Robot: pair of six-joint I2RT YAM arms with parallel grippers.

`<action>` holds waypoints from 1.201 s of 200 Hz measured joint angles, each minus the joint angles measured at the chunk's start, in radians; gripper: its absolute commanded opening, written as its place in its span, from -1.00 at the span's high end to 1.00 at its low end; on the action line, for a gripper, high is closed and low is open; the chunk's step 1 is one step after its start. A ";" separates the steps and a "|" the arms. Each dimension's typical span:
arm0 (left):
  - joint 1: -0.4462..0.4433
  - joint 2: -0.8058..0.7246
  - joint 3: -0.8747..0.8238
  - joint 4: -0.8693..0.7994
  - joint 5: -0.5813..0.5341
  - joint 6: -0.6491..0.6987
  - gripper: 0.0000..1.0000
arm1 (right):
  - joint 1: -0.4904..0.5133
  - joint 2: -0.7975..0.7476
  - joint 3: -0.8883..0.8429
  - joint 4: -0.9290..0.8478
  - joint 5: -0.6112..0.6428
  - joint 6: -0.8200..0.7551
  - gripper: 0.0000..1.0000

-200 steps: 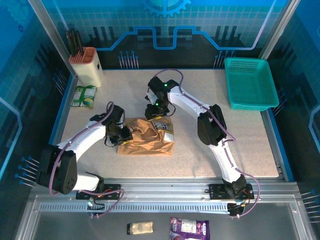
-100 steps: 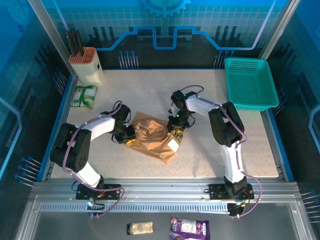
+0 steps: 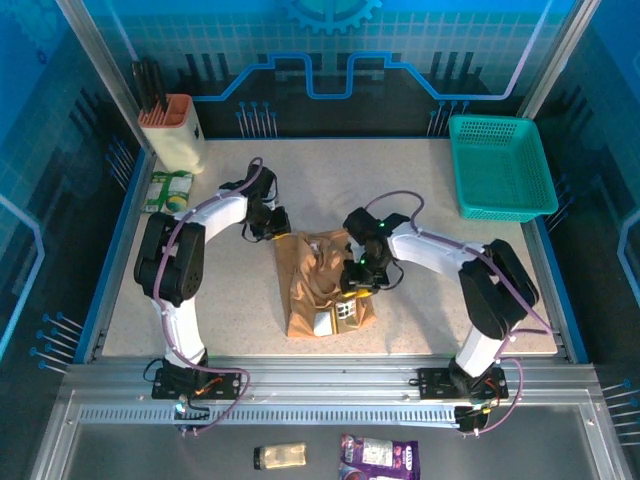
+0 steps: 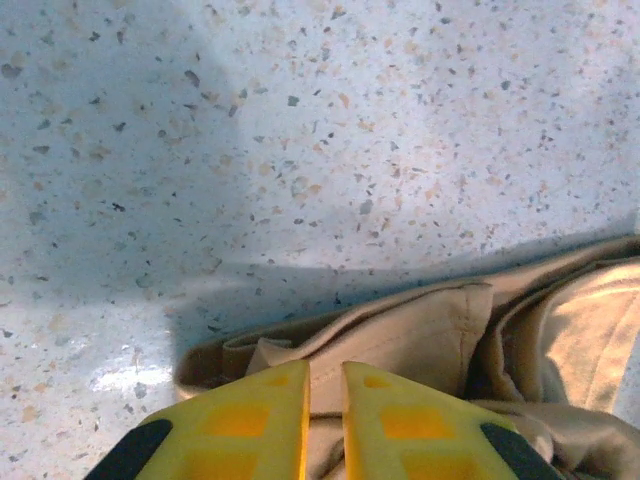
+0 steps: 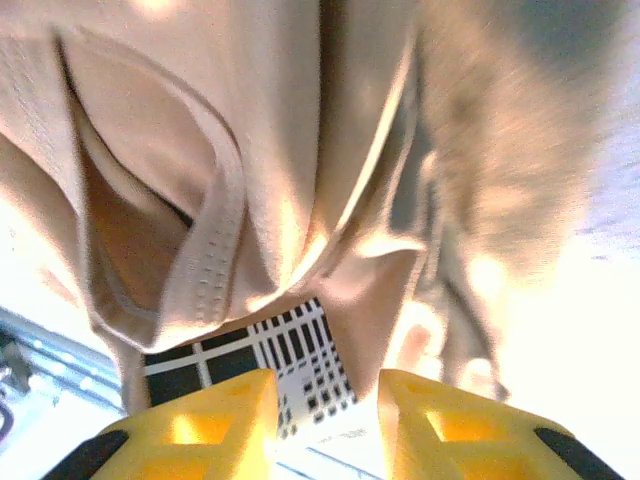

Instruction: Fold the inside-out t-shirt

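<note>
Presently found the shirt (image 3: 305, 295) lying as a long crumpled bundle on the table (image 3: 230, 300), between the two claws and stretching nearward from them. Noted the left claw (image 3: 274, 224) at the bundle's far left corner, low to the table. Confirmed from its wrist camera: left claw (image 4: 325, 368) narrowed to a thin slit, yellow fingers (image 4: 262, 405) set down on a hemmed edge of tan cloth, with cloth showing in the slit; judged as not pinching that edge. Saw bare speckled table ahead of those fingertips and more folds of shirt off to their right. Located the right claw (image 3: 356, 284) over the bundle's right edge, touching or just above the cloth; cannot tell which. Recorded from its wrist camera: right claw (image 5: 327, 385) at a moderate gap, yellow fingers (image 5: 440, 420) apart, with a black-and-white printed label (image 5: 290, 355) and a fold of cloth in the gap. Cannot tell whether those fingers grip the cloth or merely straddle it, given blur and glare at the right of that view. Noted a ribbed seam curving ahead and left of the right claw. Logged elsewhere: green basket (image 3: 497, 119) well off to the far right of the right claw, knife block (image 3: 172, 128) and green packet (image 3: 167, 192) beyond and left of the left claw, all apart from the shirt.
</note>
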 measured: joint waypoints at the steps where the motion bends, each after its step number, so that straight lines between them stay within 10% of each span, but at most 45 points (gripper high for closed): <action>1: 0.000 -0.002 0.000 -0.003 0.000 0.001 0.63 | -0.001 -0.001 0.003 -0.003 0.003 0.000 0.33; 96: -0.063 -0.199 -0.152 -0.043 0.137 -0.036 0.32 | -0.044 0.128 0.208 -0.039 0.057 -0.085 0.27; 240: -0.282 -0.060 0.034 -0.190 -0.138 -0.112 0.43 | -0.060 0.159 0.192 0.024 -0.022 -0.087 1.00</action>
